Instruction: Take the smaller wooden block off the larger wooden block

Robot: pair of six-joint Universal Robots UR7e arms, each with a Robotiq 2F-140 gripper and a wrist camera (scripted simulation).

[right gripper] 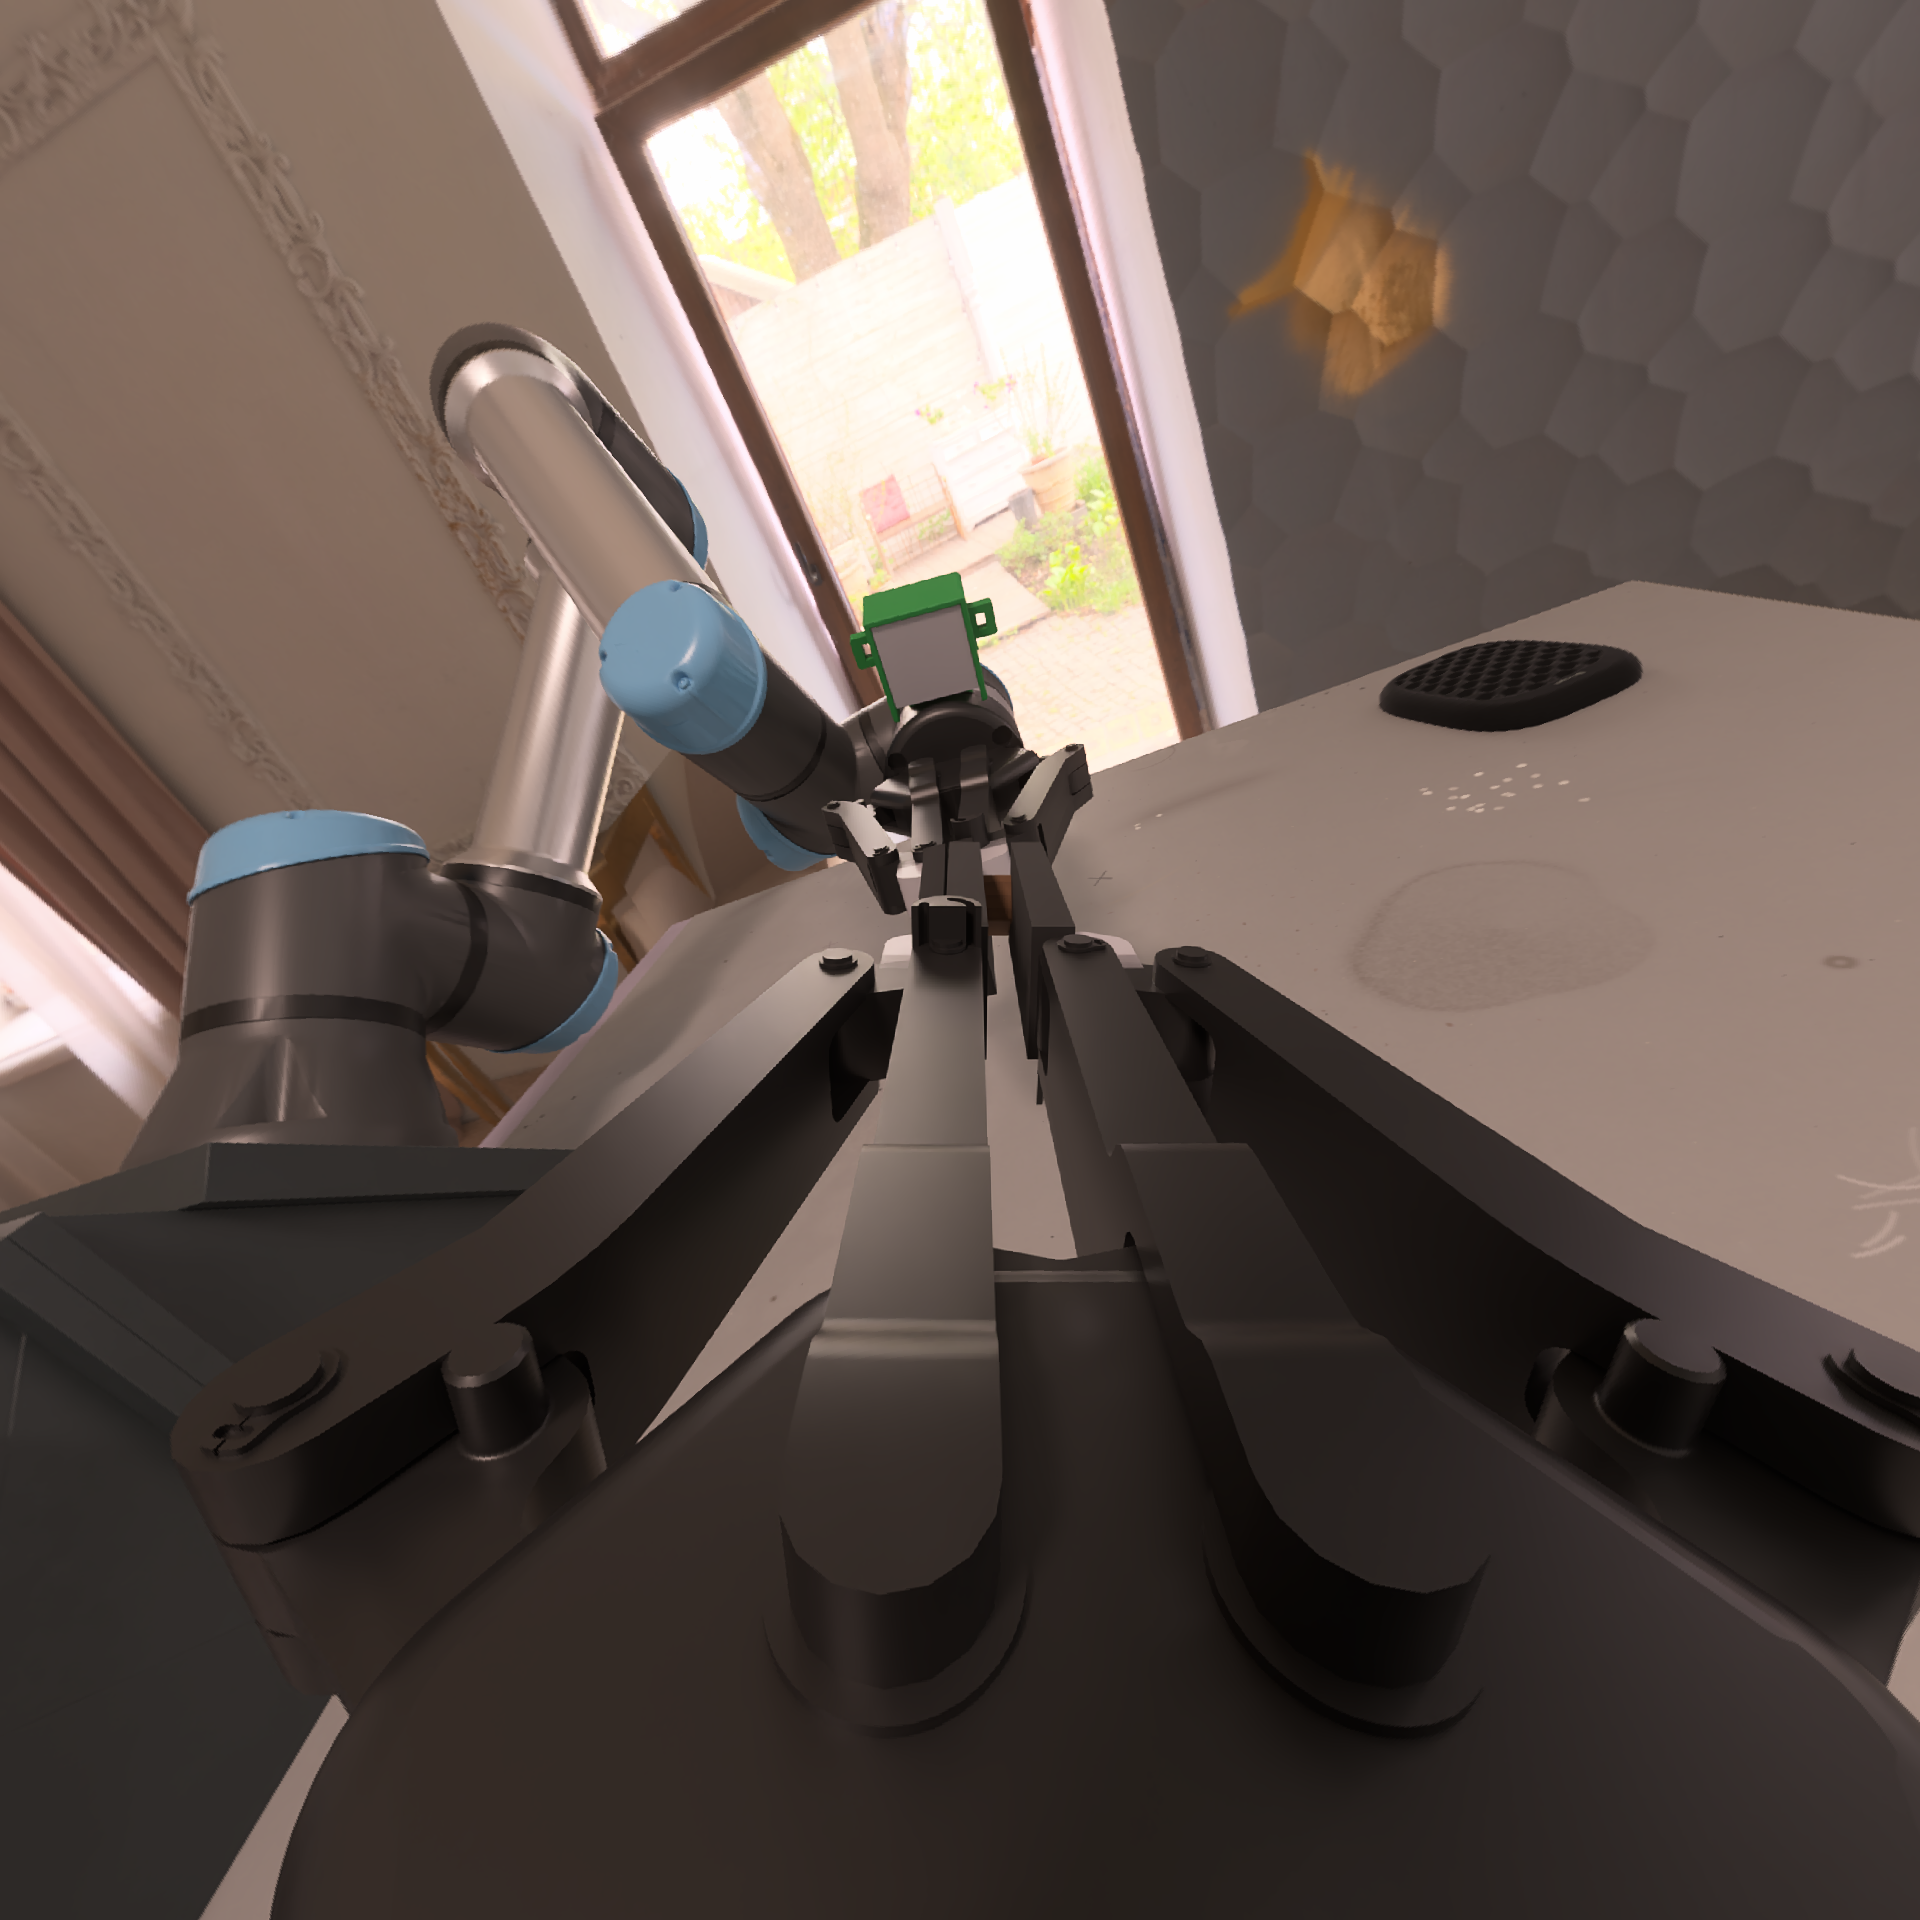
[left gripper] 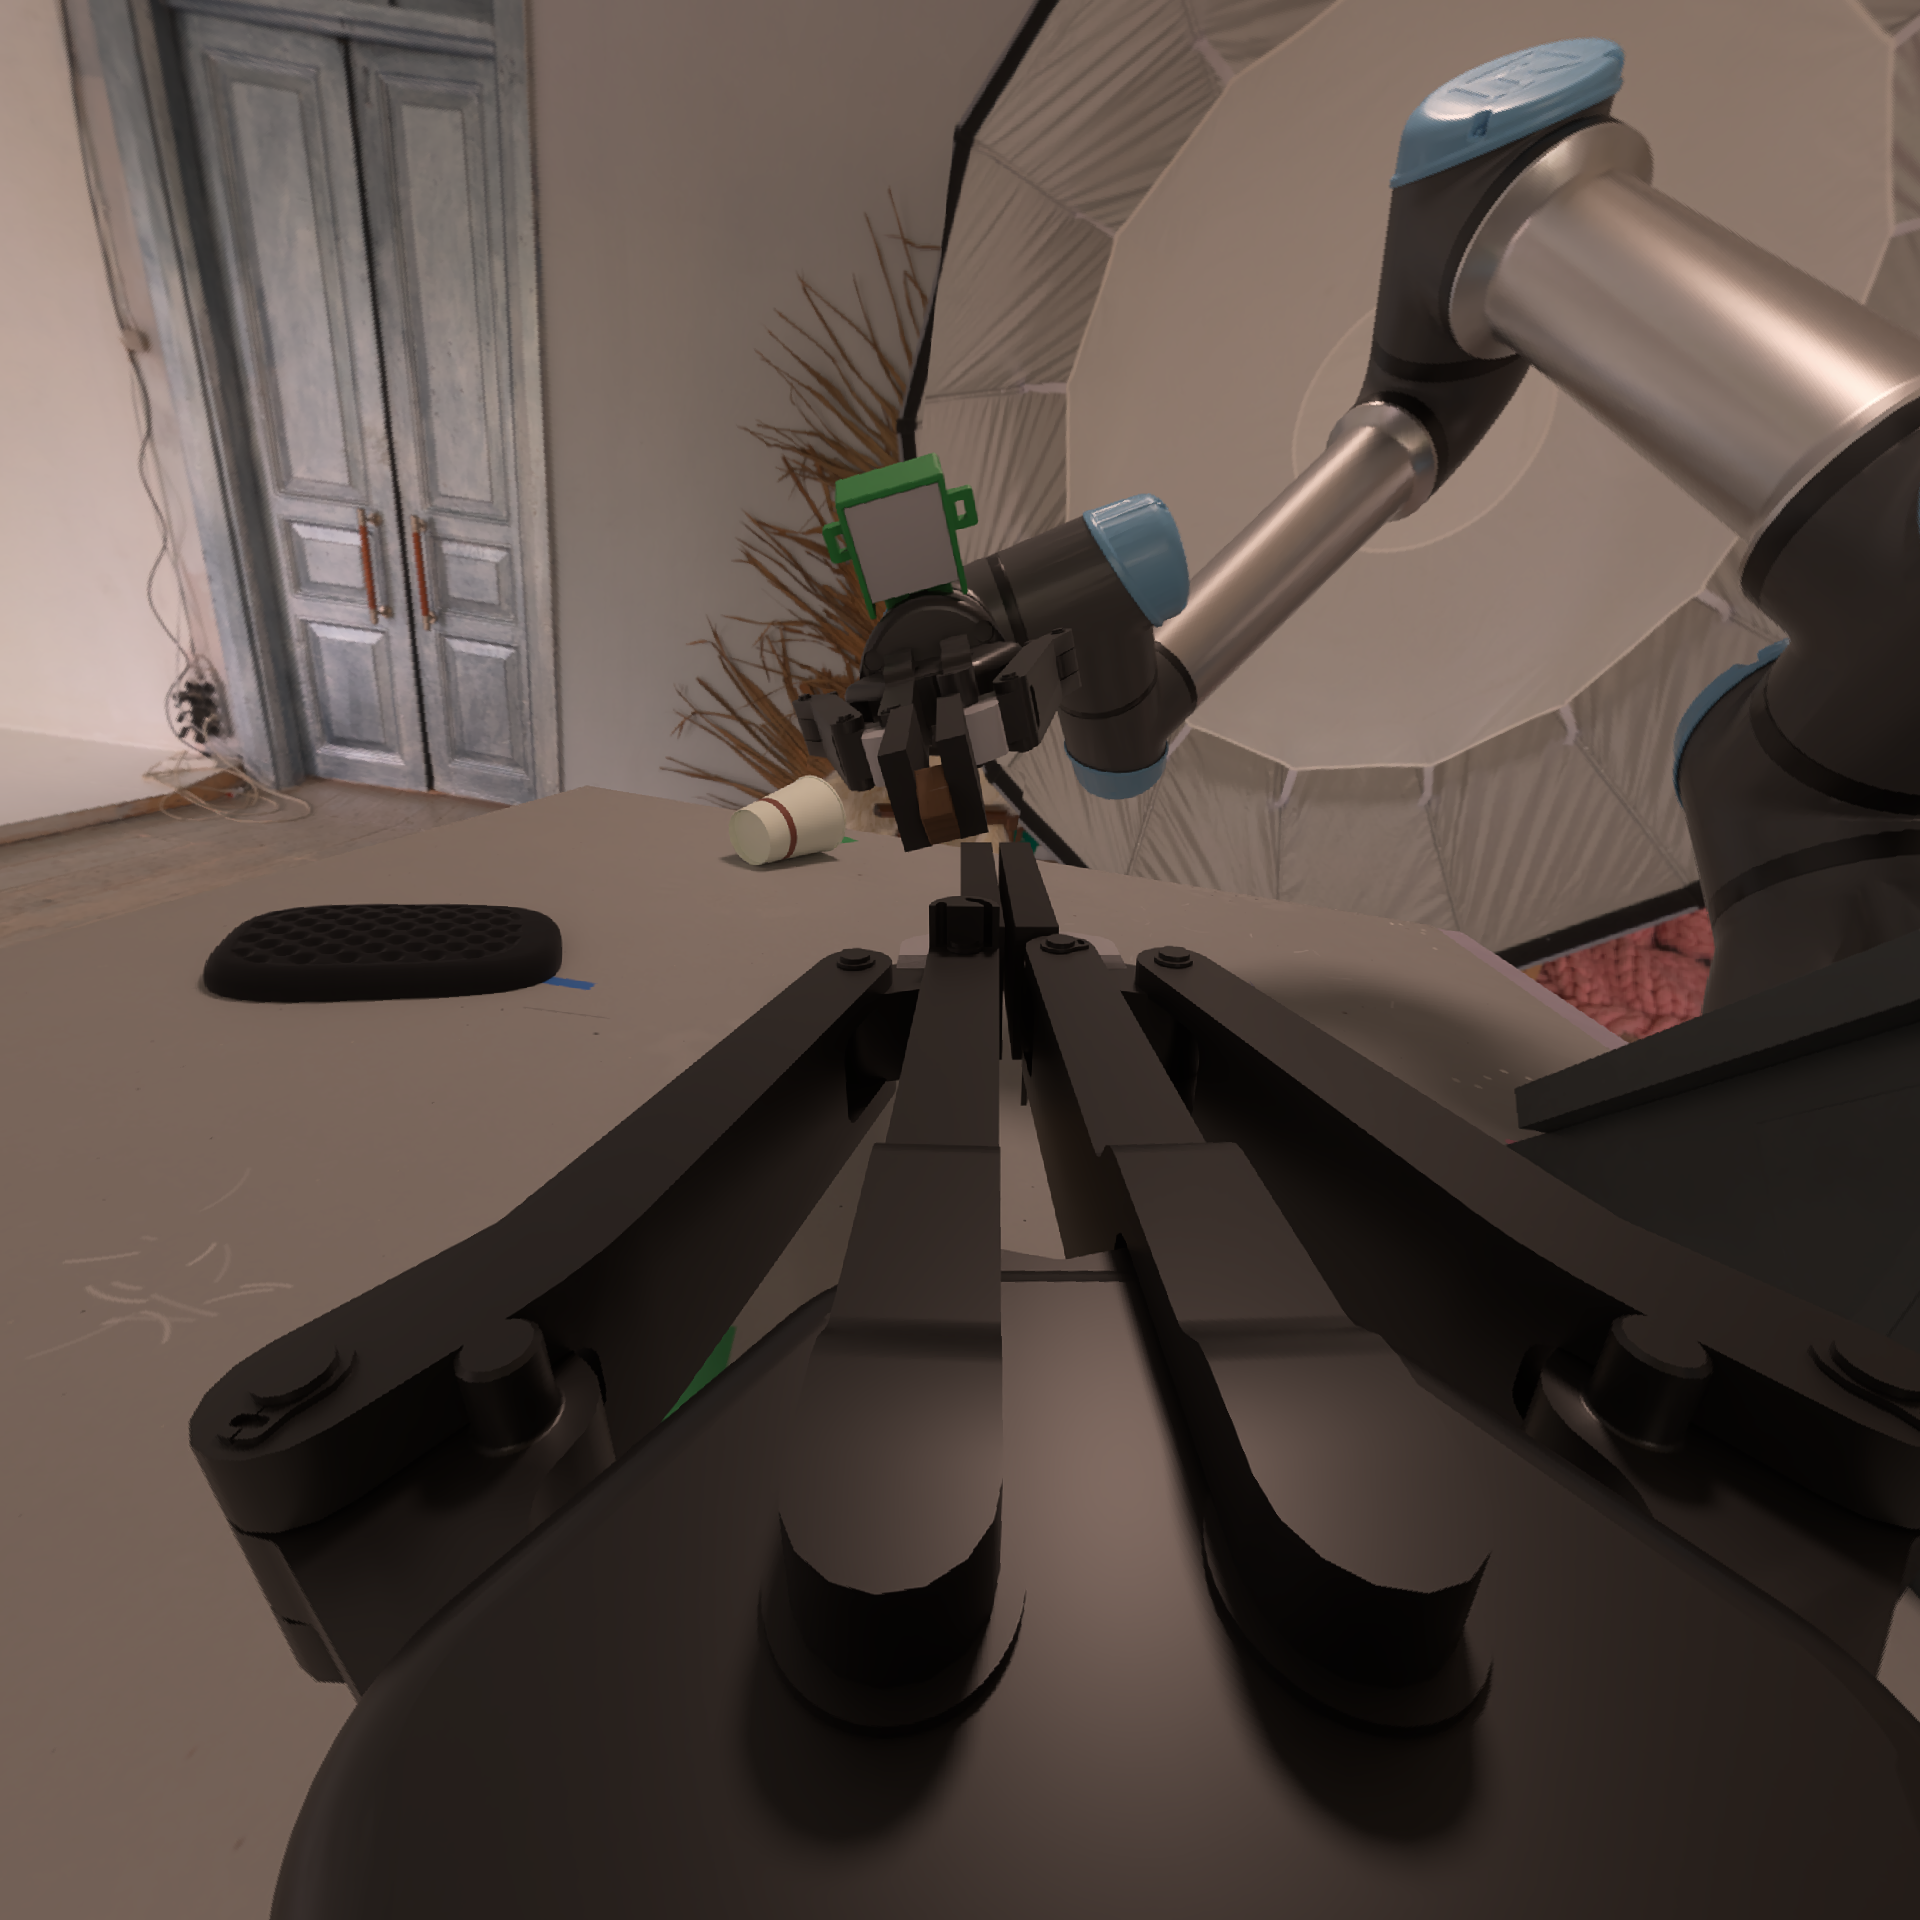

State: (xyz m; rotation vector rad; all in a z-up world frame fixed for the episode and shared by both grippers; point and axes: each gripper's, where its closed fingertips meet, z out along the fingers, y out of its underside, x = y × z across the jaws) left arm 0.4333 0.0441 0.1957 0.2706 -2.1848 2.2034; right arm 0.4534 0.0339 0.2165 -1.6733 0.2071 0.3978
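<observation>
Left wrist view: cup [left gripper: 787,820] beside block [left gripper: 938,802].

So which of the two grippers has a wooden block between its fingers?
The right gripper, the one facing the left wrist camera: a brown wooden block sits between its fingers. The left gripper is shut on nothing.

My table [left gripper: 312,1195] was a flat grey-beige slab. A black honeycomb-textured pad [left gripper: 382,952] lay flat on it, a blue tape bit [left gripper: 570,982] just beside it. A white paper cup [left gripper: 787,820] lay tipped at the far edge.
</observation>
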